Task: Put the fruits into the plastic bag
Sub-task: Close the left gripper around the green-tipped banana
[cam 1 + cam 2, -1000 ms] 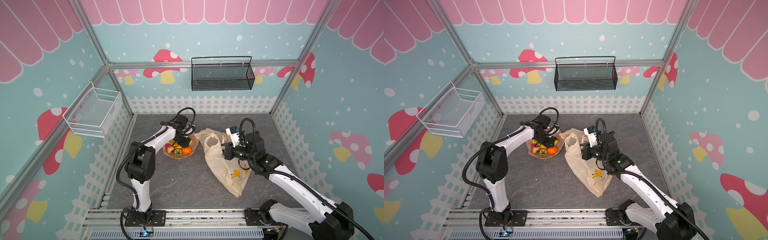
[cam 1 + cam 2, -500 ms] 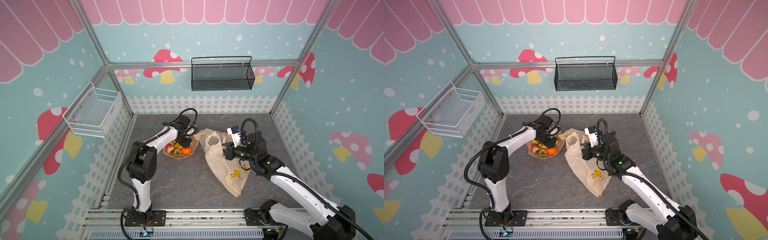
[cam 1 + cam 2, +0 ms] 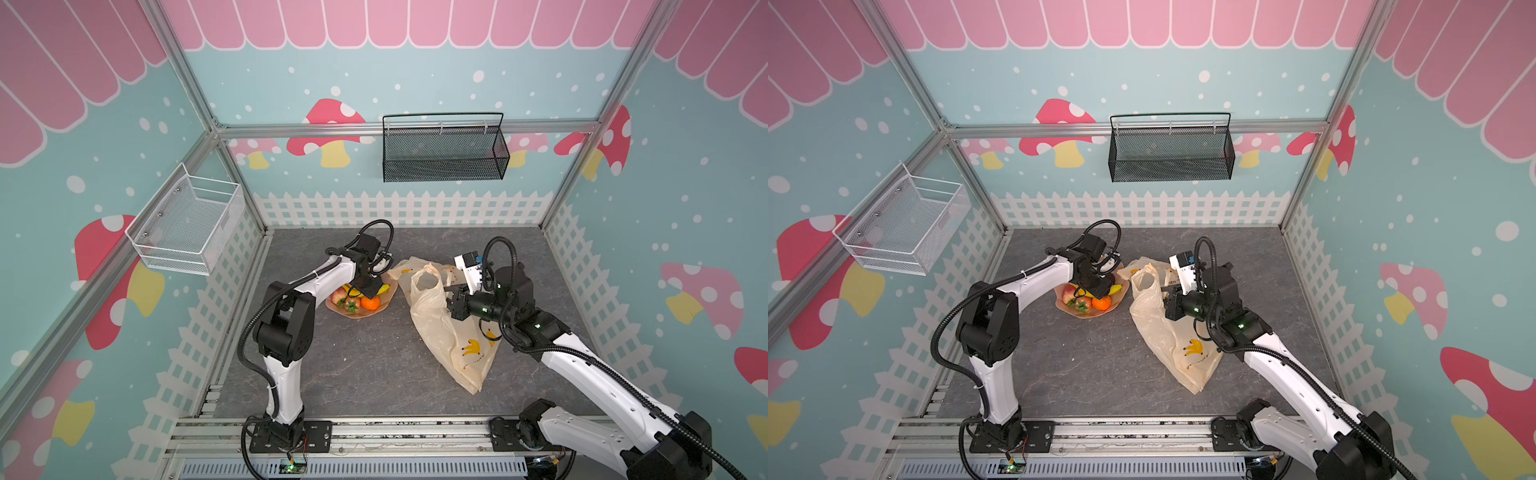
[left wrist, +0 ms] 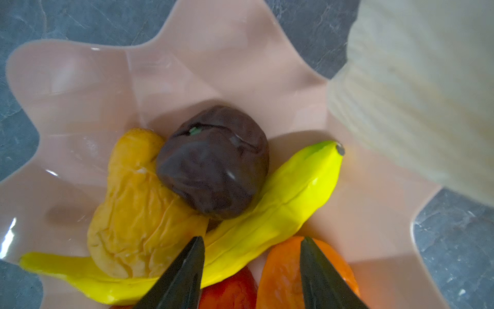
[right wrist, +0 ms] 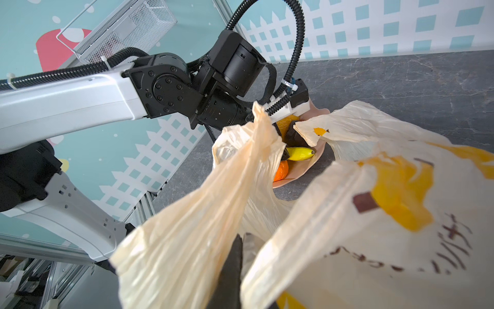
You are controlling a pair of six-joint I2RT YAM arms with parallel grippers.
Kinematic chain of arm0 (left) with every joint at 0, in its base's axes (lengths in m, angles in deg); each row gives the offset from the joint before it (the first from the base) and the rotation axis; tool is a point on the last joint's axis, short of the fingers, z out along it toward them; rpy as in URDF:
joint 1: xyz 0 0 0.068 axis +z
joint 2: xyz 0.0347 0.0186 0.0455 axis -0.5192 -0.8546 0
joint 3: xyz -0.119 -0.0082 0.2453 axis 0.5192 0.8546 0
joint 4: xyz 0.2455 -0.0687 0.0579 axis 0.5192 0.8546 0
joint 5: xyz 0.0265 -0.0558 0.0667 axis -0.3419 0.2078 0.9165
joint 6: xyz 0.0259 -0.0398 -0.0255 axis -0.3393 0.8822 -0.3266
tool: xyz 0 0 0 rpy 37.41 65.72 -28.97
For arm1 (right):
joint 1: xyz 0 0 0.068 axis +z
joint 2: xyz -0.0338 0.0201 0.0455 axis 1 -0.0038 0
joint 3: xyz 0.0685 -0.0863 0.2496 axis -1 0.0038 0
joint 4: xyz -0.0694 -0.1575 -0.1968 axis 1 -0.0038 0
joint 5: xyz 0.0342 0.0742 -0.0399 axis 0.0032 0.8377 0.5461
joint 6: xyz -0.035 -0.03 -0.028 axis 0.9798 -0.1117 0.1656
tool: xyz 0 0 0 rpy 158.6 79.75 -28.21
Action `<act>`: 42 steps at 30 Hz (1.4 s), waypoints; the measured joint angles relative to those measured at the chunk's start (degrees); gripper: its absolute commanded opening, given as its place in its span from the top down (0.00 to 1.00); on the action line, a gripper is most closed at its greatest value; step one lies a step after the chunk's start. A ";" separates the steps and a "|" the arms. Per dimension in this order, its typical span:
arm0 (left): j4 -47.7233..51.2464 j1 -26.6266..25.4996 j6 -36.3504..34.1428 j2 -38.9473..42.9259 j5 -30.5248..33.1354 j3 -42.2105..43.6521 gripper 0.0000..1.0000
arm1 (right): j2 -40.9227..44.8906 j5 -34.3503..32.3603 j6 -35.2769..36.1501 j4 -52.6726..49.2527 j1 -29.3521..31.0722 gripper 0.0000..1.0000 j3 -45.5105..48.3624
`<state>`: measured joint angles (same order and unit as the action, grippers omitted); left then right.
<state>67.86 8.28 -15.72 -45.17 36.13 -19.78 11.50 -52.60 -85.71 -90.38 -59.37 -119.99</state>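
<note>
Left wrist view says it all: this one's barely started. The fruits (image 3: 369,303) sit piled in the pink dish (image 4: 213,67), including a banana (image 4: 280,192), an orange (image 4: 288,267), a yellowish-tan piece (image 4: 139,203) and a dark round one (image 4: 213,163). The left gripper (image 4: 251,239) hangs just above the banana, jaws apart and nothing in them. The right gripper (image 5: 236,248) is pinched tight on the plastic bag (image 3: 440,332), holding its mouth up beside the dish. No fruit shows inside the bag, so pretty much every pick is left.
</note>
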 measured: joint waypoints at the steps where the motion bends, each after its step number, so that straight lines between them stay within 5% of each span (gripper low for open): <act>1: -0.02 -0.02 0.04 0.00 -0.02 0.04 0.41 | 0.00 -0.07 0.00 0.00 0.00 1.00 0.00; 23: 0.26 0.00 1.09 -3.56 -1.73 0.15 0.43 | 0.00 -0.59 0.00 0.02 0.00 1.00 0.09; 31: 0.52 0.00 1.40 -3.56 -1.97 -0.24 0.61 | 0.00 -0.74 0.00 0.02 0.00 1.00 0.09; 42: 1.29 -0.02 1.22 -3.56 -1.95 -0.87 0.66 | 0.00 -0.94 -0.04 0.00 0.00 1.00 0.09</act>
<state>69.15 8.25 -14.49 -48.73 34.19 -20.65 11.50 -53.54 -85.75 -90.38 -59.37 -119.90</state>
